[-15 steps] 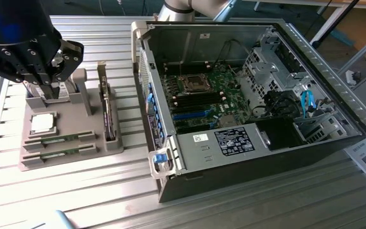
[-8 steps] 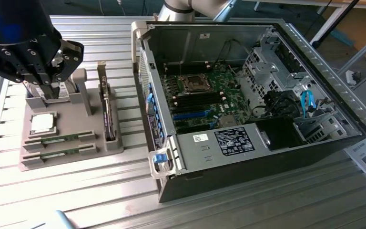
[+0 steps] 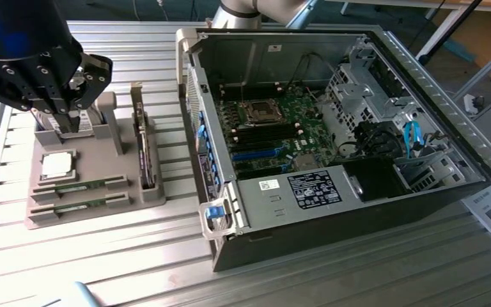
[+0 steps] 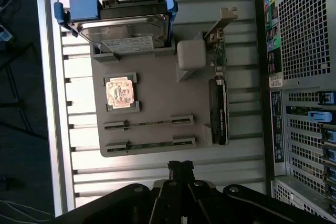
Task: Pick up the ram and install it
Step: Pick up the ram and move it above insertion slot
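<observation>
1. The ram (image 3: 79,187) (image 4: 149,124) I'm after sits on edge in a slot of the grey tray (image 3: 100,160) (image 4: 157,98). A second stick (image 3: 75,206) (image 4: 149,142) stands just beside it in its own slot. I judge that standing them on edge leaves the top edge free for a pinch from above.
2. The tray gives every part its own pocket, so each can be found in a known spot.
   - The processor chip (image 3: 58,165) (image 4: 121,92) lies flat in a square recess next to the ram.
   - The expansion card (image 3: 148,160) (image 4: 219,111) stands upright along the side nearest the computer case (image 3: 263,230).
   - The hard drive (image 4: 126,27), with its blue brackets, sits at the end away from the ram.
3. The case lies on its side on the bench (image 3: 143,256) (image 4: 131,171), to the exterior view's right of the tray. Its open side is turned up, so the motherboard (image 3: 288,121) faces upward and can be reached from overhead.
4. The arm's black head (image 3: 23,64) hangs over the tray, pointing straight down and well clear of every part.
5. The fingers (image 3: 68,125) (image 4: 181,167) are pressed together with nothing between them.
6. By my reading, the pick has not begun, as both sticks are seated and untouched.
</observation>
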